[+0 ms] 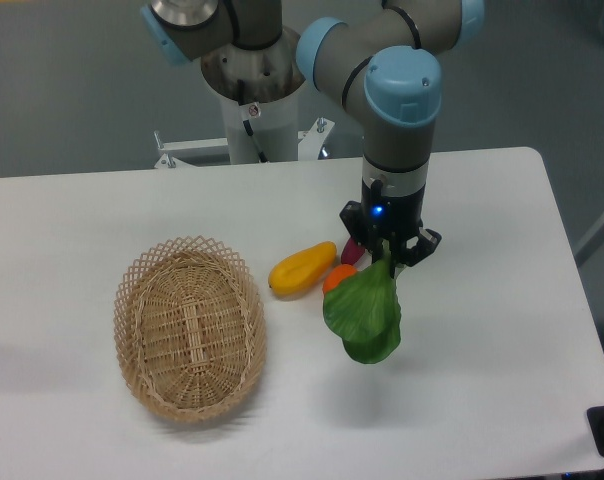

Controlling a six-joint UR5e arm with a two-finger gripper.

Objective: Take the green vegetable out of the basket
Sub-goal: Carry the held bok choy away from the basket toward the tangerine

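The green vegetable [364, 313] hangs from my gripper [385, 252], leaves down, held by its upper stem end above the table. The gripper is shut on it, right of the basket. The basket [190, 326], tan woven wicker with a lacy rim, lies on the white table at the left and holds nothing.
A yellow elongated fruit [302, 268] lies on the table between basket and gripper. An orange piece [337, 277] and a purple-pink piece [351, 252] sit just behind the hanging vegetable. The robot base [252, 100] stands at the table's back edge.
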